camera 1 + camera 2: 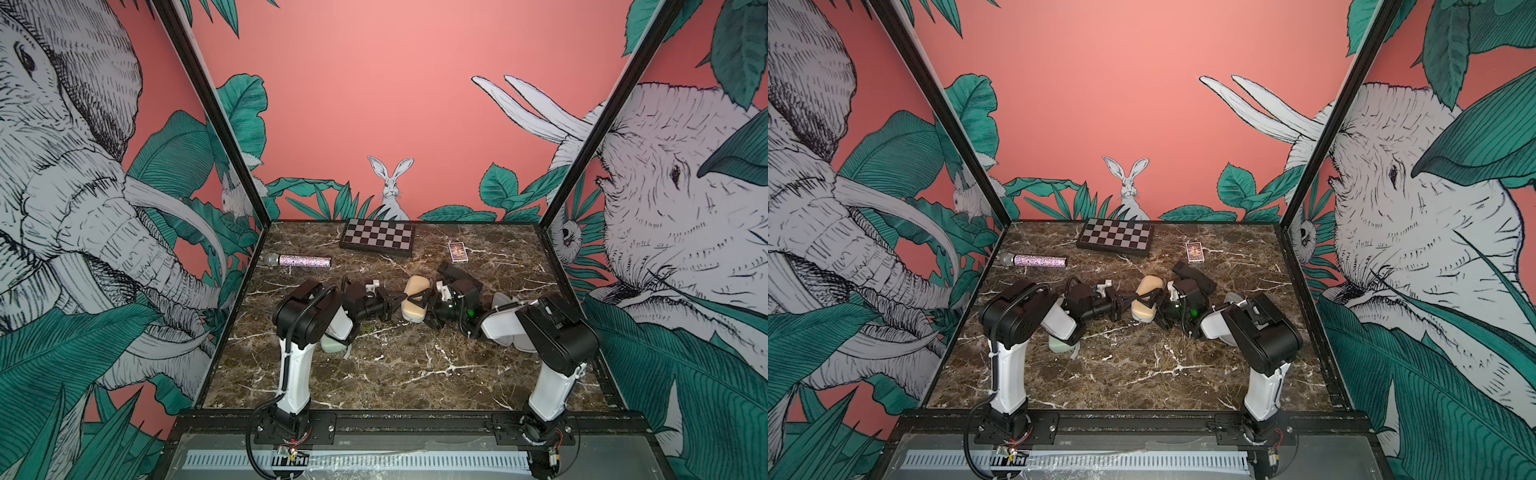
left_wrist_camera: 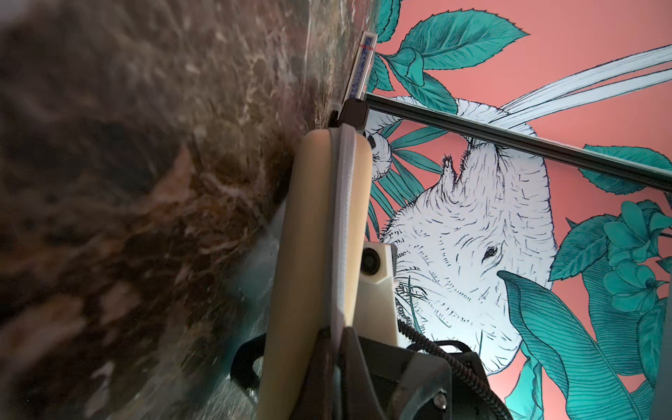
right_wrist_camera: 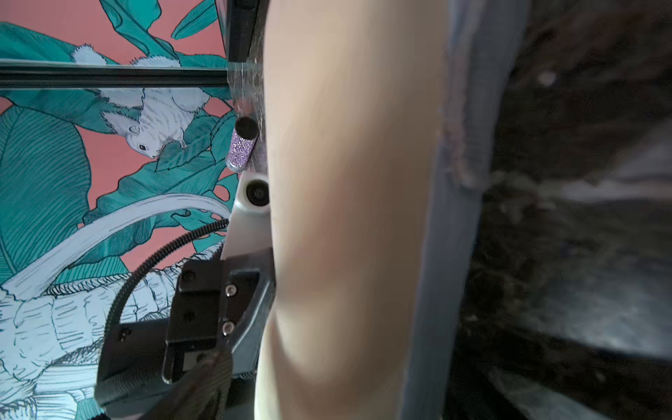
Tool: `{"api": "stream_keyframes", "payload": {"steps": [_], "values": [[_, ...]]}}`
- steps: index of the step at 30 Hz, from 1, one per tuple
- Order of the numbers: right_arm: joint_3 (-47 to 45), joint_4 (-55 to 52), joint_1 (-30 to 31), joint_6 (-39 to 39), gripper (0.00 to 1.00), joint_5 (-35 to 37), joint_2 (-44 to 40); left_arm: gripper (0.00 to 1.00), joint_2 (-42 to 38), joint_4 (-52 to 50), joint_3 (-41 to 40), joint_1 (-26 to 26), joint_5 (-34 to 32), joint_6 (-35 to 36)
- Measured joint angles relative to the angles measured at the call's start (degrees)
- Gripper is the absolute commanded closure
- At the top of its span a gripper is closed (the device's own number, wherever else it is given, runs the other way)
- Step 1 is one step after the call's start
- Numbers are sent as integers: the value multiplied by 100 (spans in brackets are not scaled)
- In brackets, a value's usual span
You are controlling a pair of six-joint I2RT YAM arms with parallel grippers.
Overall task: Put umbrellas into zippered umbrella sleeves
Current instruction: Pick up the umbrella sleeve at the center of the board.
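**Task status, left to right.**

1. A mint green item [image 1: 331, 345] lies on the surface [image 1: 395, 370] beneath the left arm. It is mostly hidden, but looks like a filled sleeve.
2. The left end effector [image 1: 402, 296] is closed on the zipper seam [image 2: 343, 218] of the cream sleeve [image 1: 417, 286], which lies mid-surface. In the left wrist view the seam reads as shut along its visible length.
3. The right end effector [image 1: 426, 306] straddles the same sleeve from the opposite side, jaws wide. Whether they press on it cannot be determined.
4. No cream umbrella lies loose in either top view. It is therefore judged to be inside, and this sleeve is at or near completion.
5. A black item [image 1: 459, 272] lies just behind the right end effector. A pale, grey-lined sleeve [image 1: 504, 302] lies partly hidden under the right arm. Neither is being handled.

Judgement: of three, the mint one looks done, the cream one is nearly done and one remains.
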Motion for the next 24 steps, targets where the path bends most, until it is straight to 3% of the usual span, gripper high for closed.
{"api": "stream_keyframes", "payload": {"steps": [5, 12, 16, 20, 24], "values": [[-155, 345, 31, 341, 18, 262, 15, 100, 2, 157, -44, -87, -195, -195], [-17, 734, 31, 667, 54, 437, 284, 99, -173, -94, -44, -61, -223, -133], [-131, 907, 48, 914, 63, 474, 232, 77, -649, -1010, -46, 2, -136, 337], [-146, 527, 52, 973, 66, 621, -37, 61, -2002, -3298, 87, 216, -236, 1816], [111, -396, 55, 885, 67, 822, -428, 54, -3748, -6332, 1165, -85, -1567, 4295]]}}
